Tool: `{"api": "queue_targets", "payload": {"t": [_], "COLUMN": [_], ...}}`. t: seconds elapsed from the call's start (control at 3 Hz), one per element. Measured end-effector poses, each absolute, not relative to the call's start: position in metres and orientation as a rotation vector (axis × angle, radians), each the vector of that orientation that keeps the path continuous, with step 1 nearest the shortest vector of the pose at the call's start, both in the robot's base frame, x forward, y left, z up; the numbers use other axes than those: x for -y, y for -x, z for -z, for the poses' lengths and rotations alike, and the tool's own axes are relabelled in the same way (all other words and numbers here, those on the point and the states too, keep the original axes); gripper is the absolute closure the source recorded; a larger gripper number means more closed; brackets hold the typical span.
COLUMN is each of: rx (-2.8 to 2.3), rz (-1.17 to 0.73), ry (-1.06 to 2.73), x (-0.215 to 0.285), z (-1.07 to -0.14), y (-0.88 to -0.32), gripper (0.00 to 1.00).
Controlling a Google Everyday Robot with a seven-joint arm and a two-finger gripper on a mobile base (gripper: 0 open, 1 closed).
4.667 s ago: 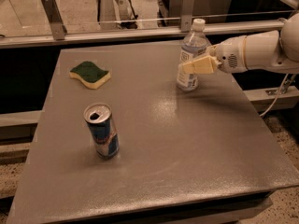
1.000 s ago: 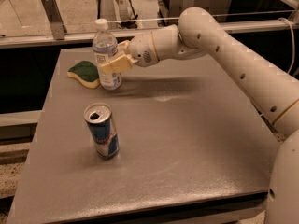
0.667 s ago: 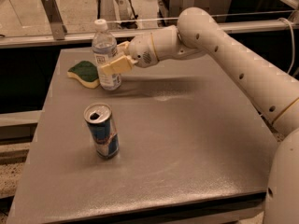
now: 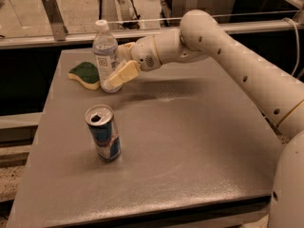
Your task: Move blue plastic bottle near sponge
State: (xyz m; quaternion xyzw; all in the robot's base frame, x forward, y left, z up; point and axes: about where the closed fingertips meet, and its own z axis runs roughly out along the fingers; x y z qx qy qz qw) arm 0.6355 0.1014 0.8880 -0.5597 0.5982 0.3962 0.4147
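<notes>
The blue plastic bottle (image 4: 105, 50), clear with a white cap and a white-and-blue label, stands upright on the grey table (image 4: 190, 141) at the back left. Its base is right beside the sponge (image 4: 85, 74), which lies flat, green side up, just to its left. My gripper (image 4: 115, 78) reaches in from the right and is open around the lower part of the bottle. One tan finger (image 4: 122, 74) shows in front of the bottle; the other is hidden behind it.
A blue-and-silver drink can (image 4: 103, 133) stands open-topped at the front left of the table. My white arm (image 4: 228, 61) spans the back right of the table. A metal rail (image 4: 142, 32) runs along the far edge.
Since the earliest frame my gripper has carried the bottle from the back right of the table to the left, beside the sponge. Over the last second my gripper has opened.
</notes>
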Motion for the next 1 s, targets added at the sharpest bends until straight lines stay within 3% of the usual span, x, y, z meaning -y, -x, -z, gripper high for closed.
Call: {"api": "queue_targets", "payload": {"t": [0.33,1.0], "rx": [-1.512,-1.509], "rz": [-0.952,-0.766], "ry": [1.387,1.114], "x": [-0.08,0.07], "z": [-0.896,-0.955], "y": [-0.637,-0.651], "gripper": [0.0,0.0]}}
